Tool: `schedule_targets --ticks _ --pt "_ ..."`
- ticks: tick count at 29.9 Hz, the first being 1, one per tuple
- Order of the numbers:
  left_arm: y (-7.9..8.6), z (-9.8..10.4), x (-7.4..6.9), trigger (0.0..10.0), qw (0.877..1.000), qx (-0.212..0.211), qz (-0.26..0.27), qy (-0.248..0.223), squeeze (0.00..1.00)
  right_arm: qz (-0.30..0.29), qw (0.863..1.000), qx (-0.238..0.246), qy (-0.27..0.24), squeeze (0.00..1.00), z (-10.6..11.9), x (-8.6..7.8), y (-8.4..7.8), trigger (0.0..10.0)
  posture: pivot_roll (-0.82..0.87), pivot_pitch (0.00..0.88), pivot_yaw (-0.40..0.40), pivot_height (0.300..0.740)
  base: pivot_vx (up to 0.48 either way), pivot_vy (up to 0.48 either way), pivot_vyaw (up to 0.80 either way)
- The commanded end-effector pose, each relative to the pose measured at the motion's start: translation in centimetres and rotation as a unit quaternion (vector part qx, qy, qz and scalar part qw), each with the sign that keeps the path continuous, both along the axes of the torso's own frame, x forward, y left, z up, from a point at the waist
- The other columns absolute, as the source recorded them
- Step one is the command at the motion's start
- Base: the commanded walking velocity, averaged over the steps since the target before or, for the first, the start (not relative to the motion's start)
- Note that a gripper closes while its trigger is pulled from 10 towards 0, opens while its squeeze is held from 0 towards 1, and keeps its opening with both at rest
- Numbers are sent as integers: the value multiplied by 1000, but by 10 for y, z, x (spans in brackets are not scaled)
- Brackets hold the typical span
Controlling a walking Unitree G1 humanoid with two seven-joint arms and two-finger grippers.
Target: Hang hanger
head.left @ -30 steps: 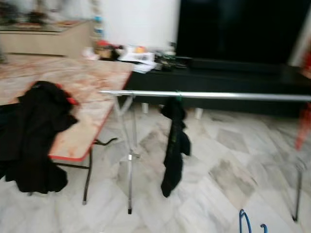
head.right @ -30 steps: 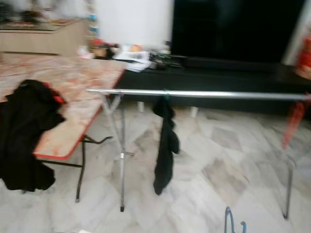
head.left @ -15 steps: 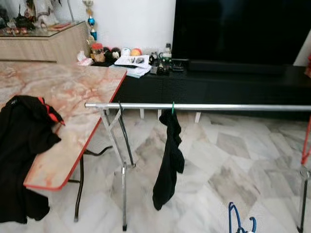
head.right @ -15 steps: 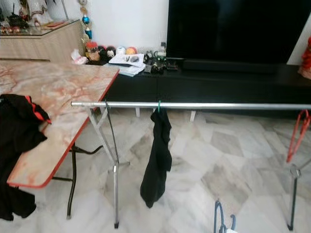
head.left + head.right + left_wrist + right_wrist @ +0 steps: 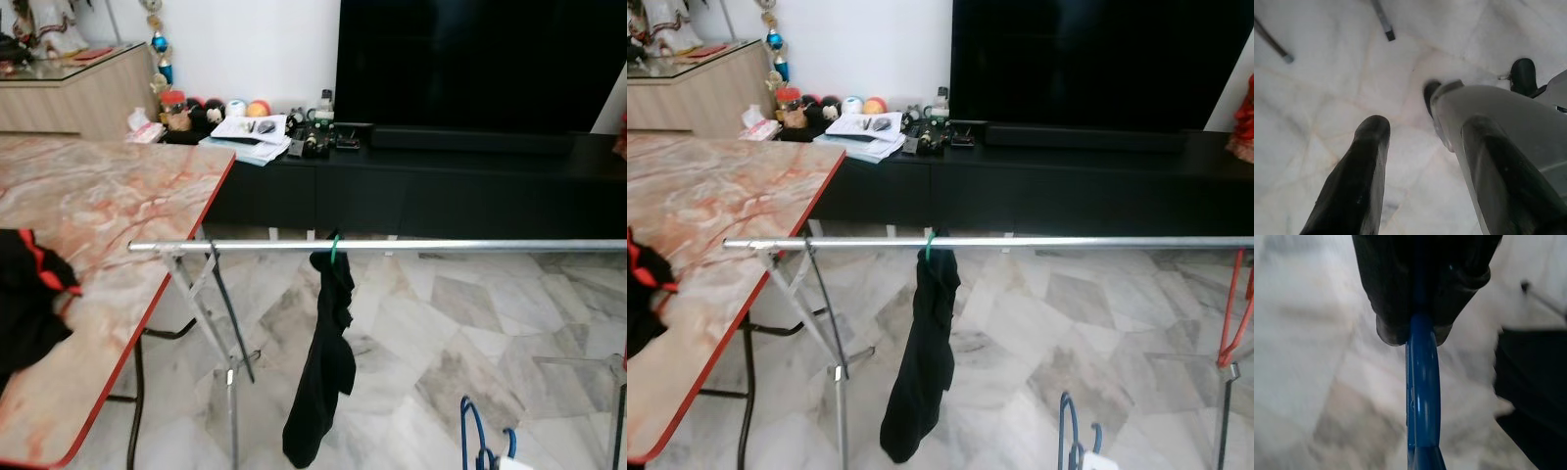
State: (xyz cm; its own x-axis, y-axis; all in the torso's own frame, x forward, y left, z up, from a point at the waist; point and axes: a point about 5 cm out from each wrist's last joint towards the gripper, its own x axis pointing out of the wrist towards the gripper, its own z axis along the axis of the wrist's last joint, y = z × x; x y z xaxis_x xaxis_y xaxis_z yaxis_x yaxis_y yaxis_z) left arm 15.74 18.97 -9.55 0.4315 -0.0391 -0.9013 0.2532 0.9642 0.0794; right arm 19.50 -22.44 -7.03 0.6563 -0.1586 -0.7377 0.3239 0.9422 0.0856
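A blue plastic hanger point(image 5: 480, 438) rises at the lower right of the head views, below the long silver rail point(image 5: 392, 246) of a clothes rack.

The right gripper's point(image 5: 1420, 330) black fingers are clamped tight on the hanger's blue hook, over marble floor point(image 5: 470, 333). The left gripper point(image 5: 1415, 147) hangs with its fingers spread apart and empty above the tiles. A black garment point(image 5: 321, 377) dangles from a green hanger point(image 5: 335, 252) on the rail; a red hanger point(image 5: 1236, 313) hangs farther right. Compared with half a second ago, the camera has moved nearer: the rail sits lower in view, and less of the black-and-red jacket point(image 5: 24, 304) on the marble-patterned red-edged table point(image 5: 118, 225) shows.
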Motion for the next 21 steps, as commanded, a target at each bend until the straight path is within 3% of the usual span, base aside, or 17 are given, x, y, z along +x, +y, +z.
schedule_targets --ticks 1,2,3,5,6,9,14,16,21 --pt "3 -5 -14 10000 1000 6 -1 25 0 -1 1000 3 -30 0 7 14 9 10000 48 18 -21 740 0 0 0" --pt "3 -5 -14 10000 1000 6 -1 25 0 -1 1000 3 -30 0 7 14 9 10000 48 18 -21 740 0 0 0" --pt "3 -5 -14 10000 1000 6 -2 25 0 -4 998 -2 -59 0 17 29 8 10000 48 18 -20 740 0 0 0" --pt "2 -5 -14 10000 1000 6 -2 25 0 -4 997 -4 -79 0 24 41 8 10000 48 18 -20 740 0 0 0" --pt "2 -5 -14 10000 1000 6 -2 25 0 -4 995 -6 -104 0 35 55 7 10000 48 18 -20 740 0 0 0" --pt "3 -5 -14 10000 1000 6 -2 25 0 -3 992 -4 -123 0 43 66 8 10000 44 13 -20 740 0 0 0" --pt "3 -5 -13 10000 1000 10 -7 24 0 15 993 -2 -120 0 44 69 13 10000 48 8 -23 740 0 0 0" --pt "1 -7 -19 10000 1000 12 -13 26 0 28 993 -2 -111 0 39 64 21 10000 52 7 -21 740 0 -345 0" --pt "1 -8 -22 10000 999 12 -15 28 0 32 993 -4 -113 0 36 61 23 10000 47 3 -20 740 0 -403 0"
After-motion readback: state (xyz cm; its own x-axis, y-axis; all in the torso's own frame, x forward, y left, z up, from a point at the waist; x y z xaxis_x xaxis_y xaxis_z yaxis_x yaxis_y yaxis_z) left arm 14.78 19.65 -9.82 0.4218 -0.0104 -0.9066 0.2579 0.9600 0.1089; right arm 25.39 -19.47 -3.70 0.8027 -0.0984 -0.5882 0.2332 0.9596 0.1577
